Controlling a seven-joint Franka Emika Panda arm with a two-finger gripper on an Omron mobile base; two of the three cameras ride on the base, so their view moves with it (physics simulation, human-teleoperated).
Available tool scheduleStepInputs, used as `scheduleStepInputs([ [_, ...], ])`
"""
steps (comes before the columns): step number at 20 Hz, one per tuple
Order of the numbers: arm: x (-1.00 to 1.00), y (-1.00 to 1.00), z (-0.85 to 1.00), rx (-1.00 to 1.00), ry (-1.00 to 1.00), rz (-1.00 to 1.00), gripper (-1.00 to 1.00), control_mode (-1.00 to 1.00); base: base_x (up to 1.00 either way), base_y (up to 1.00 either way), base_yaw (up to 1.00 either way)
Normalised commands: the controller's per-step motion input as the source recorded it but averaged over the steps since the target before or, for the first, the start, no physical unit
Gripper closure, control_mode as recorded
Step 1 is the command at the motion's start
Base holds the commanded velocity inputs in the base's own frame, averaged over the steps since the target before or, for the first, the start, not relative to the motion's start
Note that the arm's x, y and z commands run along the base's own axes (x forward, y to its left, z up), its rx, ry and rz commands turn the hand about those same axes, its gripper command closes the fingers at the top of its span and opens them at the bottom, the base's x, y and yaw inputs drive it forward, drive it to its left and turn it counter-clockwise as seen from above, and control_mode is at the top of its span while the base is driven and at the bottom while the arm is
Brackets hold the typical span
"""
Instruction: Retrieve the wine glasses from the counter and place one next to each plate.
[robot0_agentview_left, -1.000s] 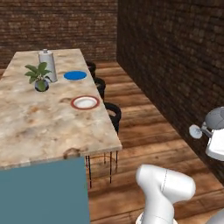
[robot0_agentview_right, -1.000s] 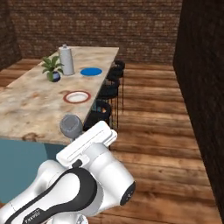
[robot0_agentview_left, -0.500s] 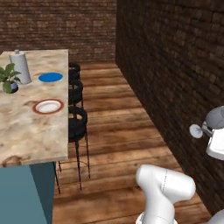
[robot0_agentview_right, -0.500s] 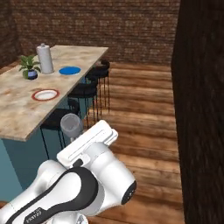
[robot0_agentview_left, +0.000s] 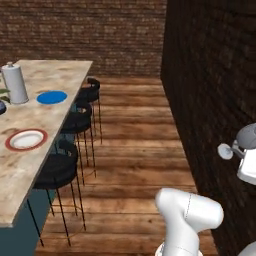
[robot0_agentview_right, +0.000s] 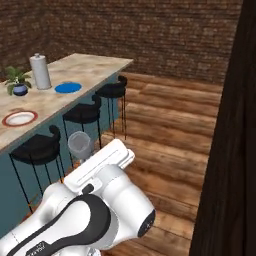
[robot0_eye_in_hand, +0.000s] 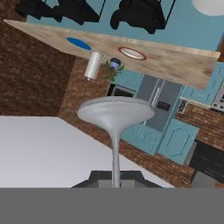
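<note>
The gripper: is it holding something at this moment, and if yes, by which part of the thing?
Yes. The gripper is shut on a wine glass, holding it by the thin stem, near the bottom of the stem.

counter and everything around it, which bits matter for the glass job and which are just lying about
For the job: wine glass held in the shut gripper, blue plate, white plate, counter.
Just there: plant pot, paper roll, stools.

Apart from the brand name "FRANKA" on the black patch of the robot arm, no readable text, label, brand, number or sign is showing in any view. The bench (robot0_agentview_left: 30, 165), the blue plate (robot0_agentview_left: 52, 97), the red-rimmed plate (robot0_agentview_left: 26, 139) and the grey canister (robot0_agentview_left: 14, 83) at about ten o'clock in the left base view are all bearing plain, unmarked surfaces.
</note>
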Motion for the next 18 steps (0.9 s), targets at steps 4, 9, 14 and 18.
scheduleStepInputs([
  [4,0.00,0.00,0.00,0.00,0.00,0.00,1.00,1.00,1.00,-0.73,0.56],
  [9,0.00,0.00,0.00,0.00,0.00,0.00,1.00,1.00,1.00,-0.77,0.57],
  [14,0.00,0.00,0.00,0.00,0.00,0.00,1.00,1.00,0.97,-0.95,0.53],
  [18,0.00,0.00,0.00,0.00,0.00,0.00,1.00,1.00,0.71,-0.95,0.54],
])
